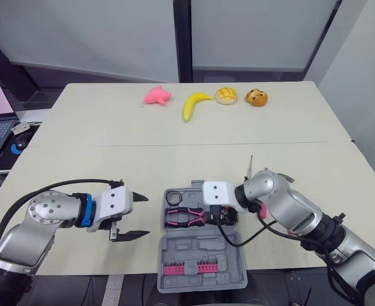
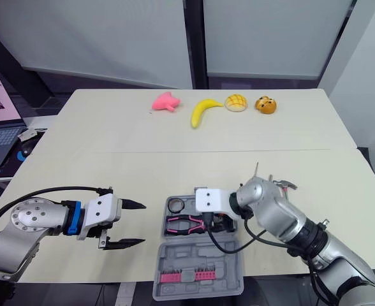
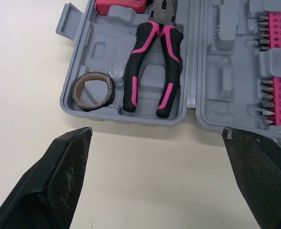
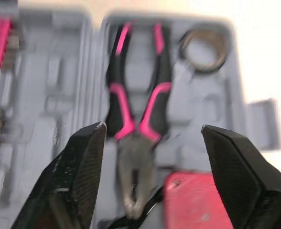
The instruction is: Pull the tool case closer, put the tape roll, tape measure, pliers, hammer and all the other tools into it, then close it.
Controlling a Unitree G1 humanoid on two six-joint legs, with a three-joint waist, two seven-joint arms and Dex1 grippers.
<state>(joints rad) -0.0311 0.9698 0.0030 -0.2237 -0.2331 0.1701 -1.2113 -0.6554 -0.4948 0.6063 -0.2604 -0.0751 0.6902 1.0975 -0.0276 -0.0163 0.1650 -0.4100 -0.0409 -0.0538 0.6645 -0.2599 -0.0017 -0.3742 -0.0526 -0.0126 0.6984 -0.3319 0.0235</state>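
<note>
Crosswise, pliers [image 1: 186, 217] in open tool case [image 1: 203, 247], handles toward wide left pincer [image 1: 147, 216], right pincer [image 4: 152, 128] spread above them.

pliers [image 4: 133, 143] blurred, tool case [image 3: 102, 47] cut off

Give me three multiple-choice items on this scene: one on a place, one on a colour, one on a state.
1. Where is the tape roll relative to the pliers and the case?
A) in the case, beside the pliers
B) outside the case
C) on top of the pliers

2. What colour are the pliers' handles?
A) yellow
B) black and pink
C) blue

3. The left tool is:
A) shut on the pliers
B) shut on the tape roll
C) open and empty

Answers:
1 A: the roll lies in a moulded pocket next to the handles.
2 B: both handles are black with pink strips.
3 C: its fingers stand wide apart with nothing between them.
</note>
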